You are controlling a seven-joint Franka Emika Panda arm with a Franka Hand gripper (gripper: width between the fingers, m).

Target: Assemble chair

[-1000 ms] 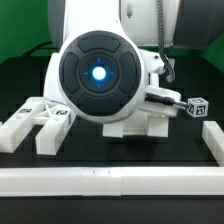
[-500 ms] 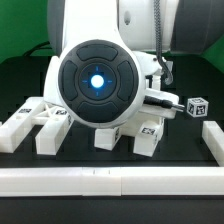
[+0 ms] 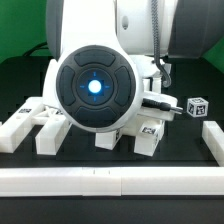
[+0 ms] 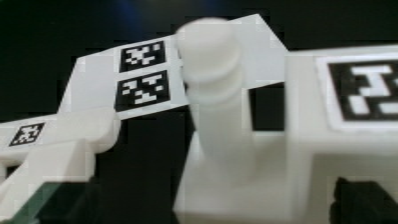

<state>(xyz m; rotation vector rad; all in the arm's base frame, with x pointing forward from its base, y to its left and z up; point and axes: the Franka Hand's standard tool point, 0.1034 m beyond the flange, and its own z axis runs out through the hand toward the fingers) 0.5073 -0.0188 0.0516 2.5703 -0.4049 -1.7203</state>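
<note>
Arm (image 3: 95, 85) low over the chair's blocky tagged part (image 3: 150, 133) mid-table (image 3: 190, 138), likely positioning it for joining, long tagged pieces (image 3: 45, 125) parked toward the exterior view's left edge; gripper open.

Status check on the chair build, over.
Gripper out of sight in the exterior view, behind the arm's round black-and-white joint. Chunky white tagged plastic chair parts lie on the black table, some under the arm.

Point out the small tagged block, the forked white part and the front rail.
small tagged block (image 3: 198, 105), exterior view, on its tagged face.
forked white part (image 3: 48, 135), exterior view, on its nearer prong.
front rail (image 3: 110, 181), exterior view, on its top face.
</note>
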